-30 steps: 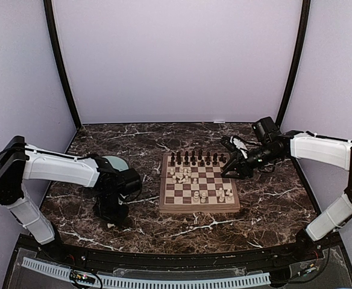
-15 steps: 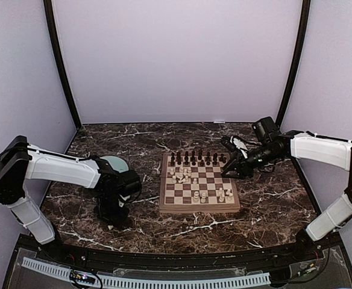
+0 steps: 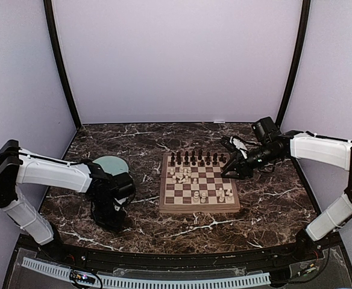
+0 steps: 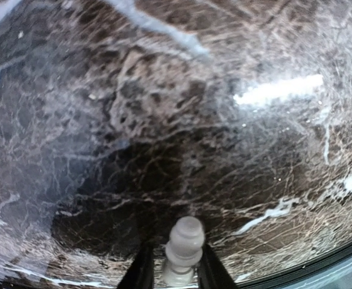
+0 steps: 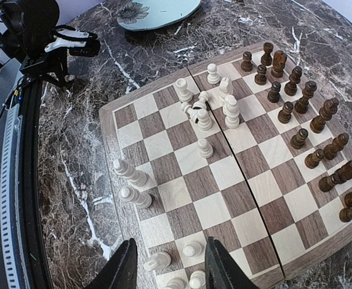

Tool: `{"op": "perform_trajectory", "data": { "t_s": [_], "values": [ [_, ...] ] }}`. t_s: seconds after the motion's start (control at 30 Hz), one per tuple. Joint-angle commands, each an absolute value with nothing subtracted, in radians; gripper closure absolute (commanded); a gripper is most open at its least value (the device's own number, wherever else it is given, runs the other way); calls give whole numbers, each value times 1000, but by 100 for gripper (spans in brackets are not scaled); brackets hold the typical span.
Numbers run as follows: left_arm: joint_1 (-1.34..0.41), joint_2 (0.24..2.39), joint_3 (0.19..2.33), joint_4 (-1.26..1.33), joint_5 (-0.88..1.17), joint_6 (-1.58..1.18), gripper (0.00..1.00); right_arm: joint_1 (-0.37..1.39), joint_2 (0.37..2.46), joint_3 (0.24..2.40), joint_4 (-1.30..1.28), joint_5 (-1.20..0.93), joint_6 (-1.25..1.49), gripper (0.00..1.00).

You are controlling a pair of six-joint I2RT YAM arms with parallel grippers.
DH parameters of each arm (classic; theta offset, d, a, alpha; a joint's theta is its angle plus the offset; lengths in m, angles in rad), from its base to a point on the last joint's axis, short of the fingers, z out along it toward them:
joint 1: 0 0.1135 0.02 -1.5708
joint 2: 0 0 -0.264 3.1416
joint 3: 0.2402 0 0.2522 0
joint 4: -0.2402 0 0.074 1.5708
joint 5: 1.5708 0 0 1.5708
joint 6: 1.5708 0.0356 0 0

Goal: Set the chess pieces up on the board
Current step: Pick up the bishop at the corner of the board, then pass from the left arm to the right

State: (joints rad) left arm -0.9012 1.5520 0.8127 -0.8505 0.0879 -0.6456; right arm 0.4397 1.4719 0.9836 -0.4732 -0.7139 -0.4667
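The board (image 3: pixel 200 208) lies at the table's middle, with dark chess pieces (image 3: pixel 194 159) in rows along its far side. White chess pieces (image 3: pixel 182 175) cluster left of centre, and others stand near the front edge. My left gripper (image 3: pixel 108 219) points down at the marble left of the board. In the left wrist view its jaws (image 4: pixel 173 274) are shut on a cream-white piece (image 4: pixel 185 241). My right gripper (image 3: pixel 233 166) hovers open over the board's right edge. From the right wrist, the right gripper (image 5: pixel 171 272) holds nothing above the board (image 5: pixel 218 211), white pieces (image 5: pixel 203 114) and dark pieces (image 5: pixel 308 120).
A round pale-teal plate (image 3: pixel 111 164) sits left of the board, behind my left arm; it also shows at the top of the right wrist view (image 5: pixel 158 12). Dark marble surrounds the board. Black frame posts stand at the back corners.
My left gripper has closed on the white piece and shifted a little left and nearer, uncovering more of the plate. The right arm has not moved.
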Motion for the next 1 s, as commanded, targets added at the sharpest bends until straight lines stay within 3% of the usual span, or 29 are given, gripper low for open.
{"op": "perform_trajectory", "data": {
  "t_s": [0.0, 0.33, 0.53, 0.8, 0.97],
  "values": [
    [-908, 1587, 741, -840, 121, -643, 81, 448, 1476, 1006, -476, -726, -466, 60],
    [-927, 1410, 900, -748, -15, -510, 88, 450, 1487, 1065, -499, -745, -431, 61],
    [-931, 1248, 870, -289, 80, -349, 89, 502, 1537, 1174, -569, -752, -412, 61],
    [-954, 1282, 867, 45, 165, -246, 88, 607, 1645, 1373, -585, -826, -268, 57],
    [-985, 1343, 898, 112, 179, -217, 88, 662, 1720, 1476, -586, -914, -186, 54]
  ]
}}
